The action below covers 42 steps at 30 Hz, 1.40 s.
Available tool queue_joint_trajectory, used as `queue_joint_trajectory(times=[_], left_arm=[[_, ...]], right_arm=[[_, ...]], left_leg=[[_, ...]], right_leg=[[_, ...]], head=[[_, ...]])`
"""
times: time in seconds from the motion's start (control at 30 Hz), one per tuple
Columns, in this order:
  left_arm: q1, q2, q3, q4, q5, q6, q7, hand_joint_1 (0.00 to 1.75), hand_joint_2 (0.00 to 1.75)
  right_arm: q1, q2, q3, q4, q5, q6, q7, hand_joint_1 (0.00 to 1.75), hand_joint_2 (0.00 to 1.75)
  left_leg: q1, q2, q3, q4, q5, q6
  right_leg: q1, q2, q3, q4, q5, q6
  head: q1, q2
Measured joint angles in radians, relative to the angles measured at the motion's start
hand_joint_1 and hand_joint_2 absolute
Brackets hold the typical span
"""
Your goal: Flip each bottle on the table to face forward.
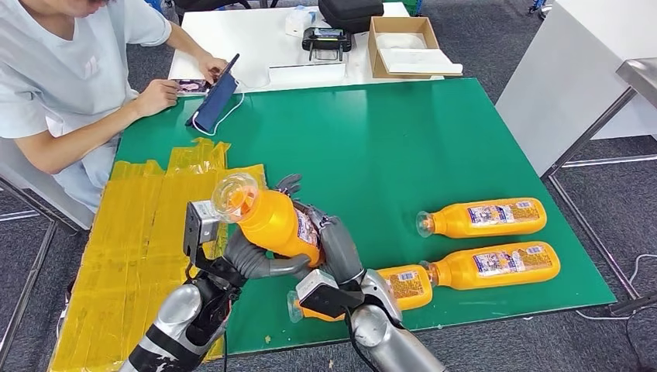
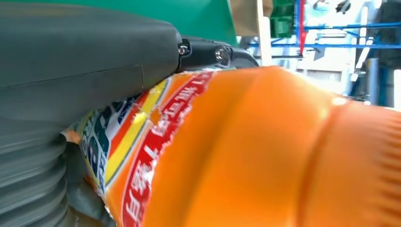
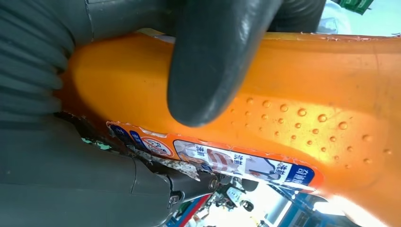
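An orange bottle (image 1: 267,221) with a clear neck is lifted above the green table (image 1: 403,147), tilted, its mouth toward me. My left hand (image 1: 252,262) grips it from below and my right hand (image 1: 329,236) wraps its labelled body. The left wrist view has the bottle (image 2: 265,151) pressed against the left hand (image 2: 71,71). In the right wrist view the right hand (image 3: 213,56) has its thumb lying across the bottle (image 3: 307,94). Three more orange bottles lie on their sides: a far one (image 1: 484,218), a near one (image 1: 496,263), and one (image 1: 403,285) partly behind my right wrist.
A crinkled yellow sheet (image 1: 132,232) covers the table's left side. A person (image 1: 70,70) sits at the far left holding a phone (image 1: 221,85). A white table behind carries a cardboard box (image 1: 403,46) and a dark bag (image 1: 349,12). The table's near edge runs close by the lying bottles.
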Motion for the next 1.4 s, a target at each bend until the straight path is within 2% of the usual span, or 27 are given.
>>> queue_joint_trajectory(times=[0.53, 1.23, 1.27, 1.37, 1.4], left_arm=[[0.010, 0.000, 0.021, -0.063, 0.046, 0.045, -0.009, 0.00, 1.75], [0.014, 0.001, 0.026, -0.075, 0.047, 0.048, -0.009, 0.00, 1.75], [0.014, 0.001, 0.026, -0.075, 0.047, 0.048, -0.009, 0.14, 1.75], [0.014, 0.001, 0.025, -0.075, 0.044, 0.045, -0.010, 1.45, 1.75], [0.014, 0.001, 0.024, -0.075, 0.040, 0.042, -0.010, 1.75, 1.75]], right_arm=[[-0.014, 0.000, 0.013, 0.047, -0.009, -0.017, 0.006, 1.75, 1.75], [-0.016, 0.002, 0.013, 0.081, -0.007, -0.023, 0.007, 1.75, 1.75], [-0.016, 0.002, 0.013, 0.082, -0.007, -0.023, 0.008, 1.75, 1.75], [-0.019, 0.003, 0.013, 0.086, -0.006, -0.024, 0.010, 1.75, 1.75], [-0.019, 0.004, 0.013, 0.087, -0.005, -0.024, 0.011, 1.75, 1.75]], left_leg=[[0.000, 0.000, 0.000, 0.000, 0.000, 0.000], [0.000, 0.000, -0.001, 0.000, 0.000, 0.000], [0.000, 0.000, -0.001, 0.000, 0.000, 0.000], [0.000, 0.000, -0.001, 0.000, 0.000, 0.000], [0.000, 0.000, -0.001, 0.000, 0.000, 0.000]], right_leg=[[0.000, 0.000, 0.000, 0.000, 0.000, 0.000], [0.000, 0.000, -0.001, 0.000, 0.000, 0.000], [0.000, 0.000, -0.001, 0.000, 0.000, 0.000], [0.000, 0.000, -0.001, 0.000, 0.000, 0.000], [0.000, 0.000, -0.001, 0.000, 0.000, 0.000]], head=[[0.000, 0.000], [0.000, 0.000], [0.000, 0.000], [0.000, 0.000], [0.000, 0.000]])
